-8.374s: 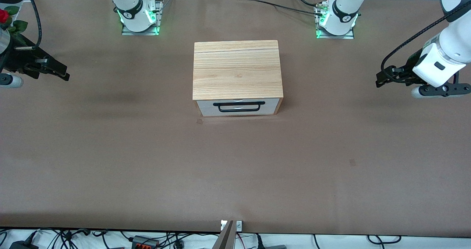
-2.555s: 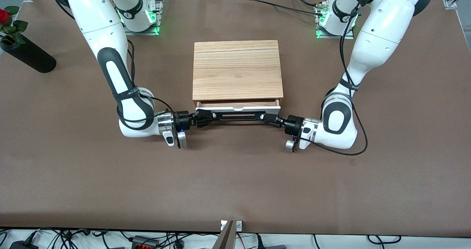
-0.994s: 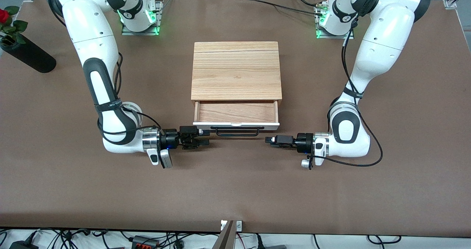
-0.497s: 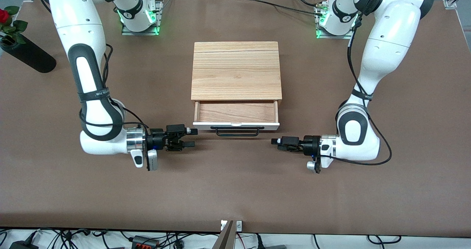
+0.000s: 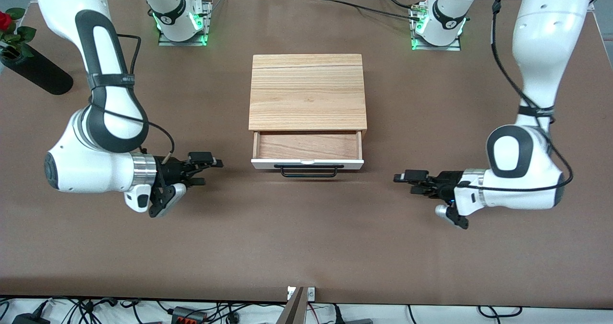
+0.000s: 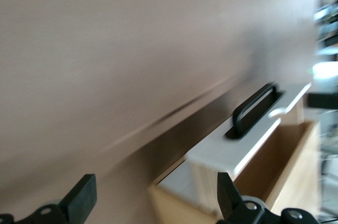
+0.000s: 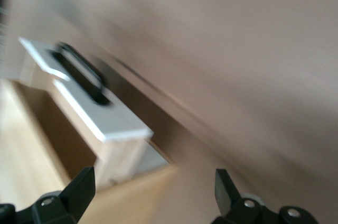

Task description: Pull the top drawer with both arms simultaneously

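The top drawer (image 5: 307,152) stands pulled out of the wooden cabinet (image 5: 307,92), its light wood bottom showing, its white front and black loop handle (image 5: 308,171) facing the front camera. My right gripper (image 5: 206,168) is open and empty, toward the right arm's end of the table, apart from the handle. My left gripper (image 5: 413,180) is open and empty, toward the left arm's end, also apart from it. The drawer's white front shows in the left wrist view (image 6: 248,139) and in the right wrist view (image 7: 100,113), with each gripper's fingers spread wide and nothing between them.
A black vase (image 5: 36,72) with a red rose (image 5: 5,19) lies at the right arm's end of the table. The arm bases (image 5: 182,19) (image 5: 438,24) stand along the table's edge farthest from the front camera. Brown tabletop (image 5: 306,237) surrounds the cabinet.
The drawer went from shut to pulled out. Both grippers let go of the handle and in the last half second drew apart toward their own ends of the table; the drawer stays open.
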{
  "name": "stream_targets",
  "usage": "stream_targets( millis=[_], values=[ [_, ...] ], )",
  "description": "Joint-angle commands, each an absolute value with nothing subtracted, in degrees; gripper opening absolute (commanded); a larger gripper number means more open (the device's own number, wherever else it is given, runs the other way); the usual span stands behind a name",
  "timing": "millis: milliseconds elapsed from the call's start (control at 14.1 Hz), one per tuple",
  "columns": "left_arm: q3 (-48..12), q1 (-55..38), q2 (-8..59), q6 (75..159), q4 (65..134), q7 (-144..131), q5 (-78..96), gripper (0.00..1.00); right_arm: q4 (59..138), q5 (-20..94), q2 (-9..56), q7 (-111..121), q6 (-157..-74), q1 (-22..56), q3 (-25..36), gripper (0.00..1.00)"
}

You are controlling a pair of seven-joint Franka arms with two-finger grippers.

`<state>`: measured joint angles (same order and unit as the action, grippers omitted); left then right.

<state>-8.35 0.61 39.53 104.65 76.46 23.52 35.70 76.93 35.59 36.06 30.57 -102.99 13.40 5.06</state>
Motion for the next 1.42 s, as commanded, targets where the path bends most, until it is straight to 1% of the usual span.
stream_targets(
  millis=[0, 71, 142, 213, 284, 426, 568, 639, 710, 781, 852, 994, 1135, 1206, 1348],
  values=[
    [-8.17, 0.79, 34.55, 100.83, 77.78, 20.92, 25.26, 1.00, 78.57, 22.47, 33.84, 25.51, -100.91, 14.06, 6.14, 1.00],
    [-8.17, 1.75, 33.06, 97.94, 77.52, 20.92, 22.01, 1.00, 78.66, 18.15, 33.66, 23.40, -99.68, 14.15, 6.50, 1.00],
    [-8.09, 2.80, 32.61, 95.13, 75.17, 20.74, 19.88, 1.00, 78.66, 14.28, 32.88, 21.20, -97.84, 14.06, 6.76, 1.00],
    [-8.00, 3.42, 32.17, 92.92, 73.67, 20.39, 18.73, 1.00, 78.66, 9.80, 31.74, 18.92, -95.04, 13.98, 6.94, 1.00],
    [-7.48, 4.12, 30.95, 90.90, 73.57, 19.09, 17.07, 1.00, 78.58, 5.32, 29.81, 16.20, -92.14, 13.97, 7.03, 1.00],
    [-6.68, 4.31, 26.56, 90.09, 73.56, 9.37, 11.98, 1.00, 78.22, -1.20, 26.12, 11.27, -87.13, 14.41, 7.03, 1.00],
    [-6.50, 5.09, 22.87, 88.34, 73.56, 3.53, 7.14, 1.00, 77.96, -2.46, 22.35, 10.72, -82.21, 14.41, 7.12, 1.00],
    [-6.50, 5.53, 21.46, 87.63, 73.56, 3.52, 6.16, 1.00, 77.78, -2.81, 21.45, 10.64, -80.52, 14.41, 7.29, 1.00],
    [-6.42, 5.54, 19.53, 86.84, 73.56, 3.25, 5.11, 1.00, 76.65, -3.33, 20.75, 11.07, -79.90, 13.80, 7.29, 1.00],
    [-6.50, 5.54, 17.51, 85.70, 73.91, 2.99, 4.05, 1.00, 75.42, -3.60, 18.04, 11.16, -79.63, 12.84, 7.21, 1.00],
    [-6.42, 5.54, 16.53, 85.43, 74.35, 1.34, 3.87, 1.00, 75.58, -3.69, 16.97, 10.99, -79.63, 11.09, 6.95, 1.00],
    [-6.50, 5.80, 15.91, 84.47, 74.97, -2.01, 3.87, 1.00, 76.46, -2.99, 12.59, 10.47, -80.06, 6.70, 5.46, 1.00],
    [-7.29, 5.54, 12.42, 85.86, 79.42, -2.29, 3.78, 1.00, 83.37, -3.08, 7.68, 9.15, -80.41, 3.18, 3.35, 1.00],
    [-7.47, 5.36, 8.91, 88.22, 84.85, -2.37, 3.08, 1.00, 88.45, -2.82, 4.51, 7.23, -83.47, 0.47, 2.03, 1.00],
    [-7.82, 5.54, 0.13, 96.90, 98.63, -2.29, 1.94, 1.00, 99.35, -2.72, -2.42, 3.45, -93.99, -1.92, -0.17, 1.00]
  ],
)
